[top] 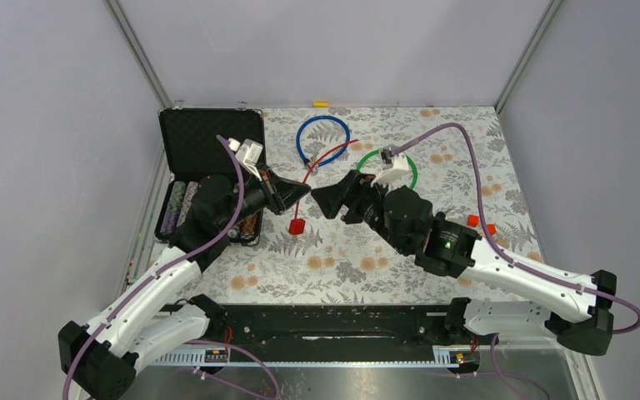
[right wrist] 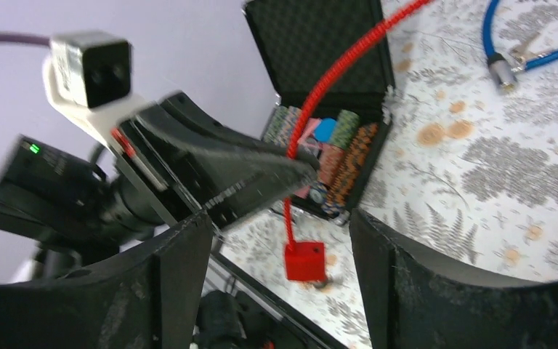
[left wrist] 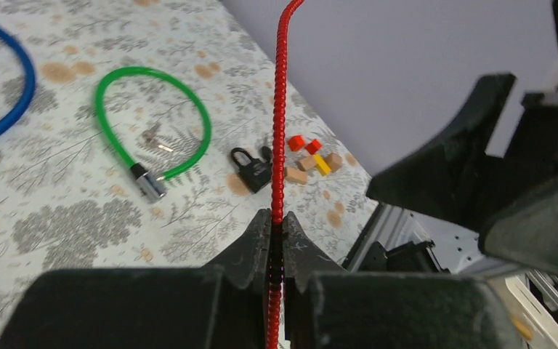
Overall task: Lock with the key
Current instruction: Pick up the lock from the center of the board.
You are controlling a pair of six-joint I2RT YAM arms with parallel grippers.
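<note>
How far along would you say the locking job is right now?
Done: the left gripper is shut on the red cable, holding it up. In hand: the red lock body hangs below that grip, and the open right gripper faces it, holding nothing. Left: no key is visible at the lock, so inserting and turning one appear to remain.

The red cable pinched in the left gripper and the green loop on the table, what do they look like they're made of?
The red cable is probably plastic-sheathed: its surface is ribbed in fine rings with a slight sheen, and the core is hidden. The green loop has a smooth, glossy plastic-looking coating and ends in a shiny silver tip, likely metal.
</note>
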